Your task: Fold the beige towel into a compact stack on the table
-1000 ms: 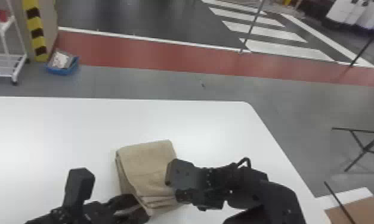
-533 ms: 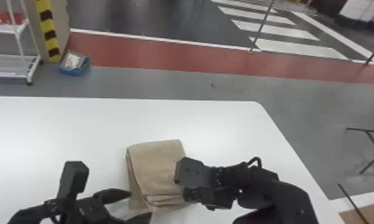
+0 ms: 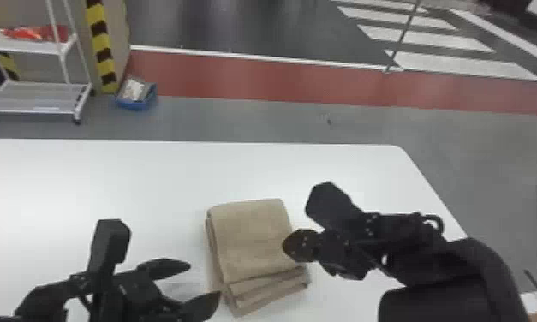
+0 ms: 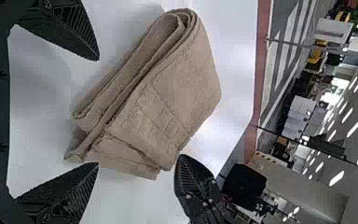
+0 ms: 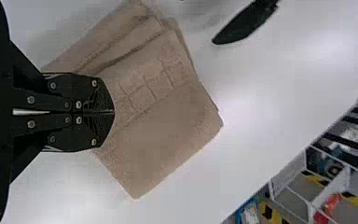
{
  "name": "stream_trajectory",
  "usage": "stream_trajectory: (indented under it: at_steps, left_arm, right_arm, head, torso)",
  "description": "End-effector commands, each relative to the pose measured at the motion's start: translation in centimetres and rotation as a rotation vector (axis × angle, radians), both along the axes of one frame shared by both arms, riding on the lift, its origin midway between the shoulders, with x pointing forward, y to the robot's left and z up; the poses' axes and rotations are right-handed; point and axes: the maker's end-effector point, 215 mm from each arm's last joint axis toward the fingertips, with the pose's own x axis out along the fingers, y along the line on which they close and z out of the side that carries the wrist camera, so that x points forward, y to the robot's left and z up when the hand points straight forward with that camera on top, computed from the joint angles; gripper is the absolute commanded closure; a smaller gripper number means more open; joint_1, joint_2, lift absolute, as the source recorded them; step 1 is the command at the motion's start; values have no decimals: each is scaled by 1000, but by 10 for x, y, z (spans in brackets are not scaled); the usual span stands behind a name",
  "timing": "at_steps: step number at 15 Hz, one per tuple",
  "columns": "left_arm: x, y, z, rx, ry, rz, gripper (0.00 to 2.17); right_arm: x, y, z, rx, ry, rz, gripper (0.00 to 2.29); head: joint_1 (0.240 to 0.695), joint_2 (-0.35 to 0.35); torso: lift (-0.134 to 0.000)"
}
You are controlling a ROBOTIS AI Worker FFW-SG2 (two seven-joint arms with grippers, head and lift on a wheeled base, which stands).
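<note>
The beige towel (image 3: pixel 254 240) lies folded in several layers on the white table, its layered edges fanned slightly toward the robot. My left gripper (image 3: pixel 203 282) stands open just left of the towel, nothing between its fingers; in the left wrist view the towel (image 4: pixel 168 93) lies beyond the open left gripper (image 4: pixel 98 112). At the towel's right edge is my right gripper (image 3: pixel 293 246). The right wrist view has the right gripper (image 5: pixel 114 112) with fingertips shut together over the towel (image 5: pixel 168 126); whether they touch it I cannot tell.
The white table (image 3: pixel 108 180) extends left of and behind the towel, with its right edge beneath the right arm. Beyond it on the floor stand a white shelf cart (image 3: pixel 40 98) and a blue bin (image 3: pixel 136 96).
My left gripper has drawn back leftward from the towel's left side and opened wider. The right gripper has shifted slightly on the towel's right side. The head view has turned a little left.
</note>
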Motion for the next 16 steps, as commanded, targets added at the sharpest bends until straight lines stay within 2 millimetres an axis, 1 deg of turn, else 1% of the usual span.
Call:
stream_trajectory:
  at_steps: [1, 2, 3, 4, 5, 6, 7, 8, 9, 10, 12, 13, 14, 15, 16]
  left_arm:
    - [8, 13, 4, 6, -11, 29, 87]
    - [12, 19, 9, -1, -20, 47, 87]
    - [17, 29, 14, -14, -26, 75, 90]
    - [23, 42, 23, -49, -32, 121, 90]
    - [29, 59, 28, -60, -44, 182, 90]
    - [35, 73, 39, -76, -69, 243, 90]
    - [42, 92, 56, -111, -97, 318, 90]
    - [48, 116, 68, -146, -118, 403, 90]
    - [51, 135, 79, -143, -155, 461, 90]
    - [54, 155, 95, -114, -234, 519, 90]
    - [50, 177, 127, -75, -417, 616, 93]
    - [46, 179, 122, -54, -419, 641, 93]
    - [42, 183, 113, -37, -403, 668, 93]
    - [35, 192, 104, -16, -406, 711, 103]
    - [32, 206, 107, 16, -466, 764, 107]
  right_arm:
    - [19, 1, 31, 194, -35, -149, 2010]
    - [29, -4, 39, 212, -77, -215, 1983]
    - [34, -14, 36, 250, -82, -303, 1639]
    - [40, -28, 35, 310, -95, -395, 886]
    - [40, -51, 31, 317, -123, -467, 336]
    - [37, -64, 29, 324, -146, -527, 134]
    - [29, -70, 27, 338, -174, -567, 103]
    - [21, -71, 24, 344, -194, -596, 100]
    - [14, -68, 26, 344, -232, -595, 100]
    - [8, -67, 26, 338, -271, -602, 100]
    - [0, -62, 22, 355, -300, -604, 107]
    - [-3, -60, 19, 372, -308, -608, 113]
    - [-5, -59, 13, 399, -295, -628, 113]
    - [-5, -66, 7, 449, -297, -652, 113]
    - [5, -68, 23, 543, -382, -634, 127]
  head:
    - [695, -185]
    - [695, -176]
    - [695, -169]
    - [695, -165]
    - [695, -163]
    - [695, -160]
    - [695, -163]
    - [695, -163]
    - [695, -156]
    - [695, -145]
    - [695, -98]
    - [695, -49]
    - [695, -35]
    - [695, -24]
    - [695, -17]
  torso:
    - [-124]
    - [-124]
    - [-124]
    - [-124]
    - [-124]
    - [-124]
    - [-124]
    - [-124]
    - [-124]
    - [-124]
    - [-124]
    - [-124]
    - [-124]
    - [-124]
    - [-124]
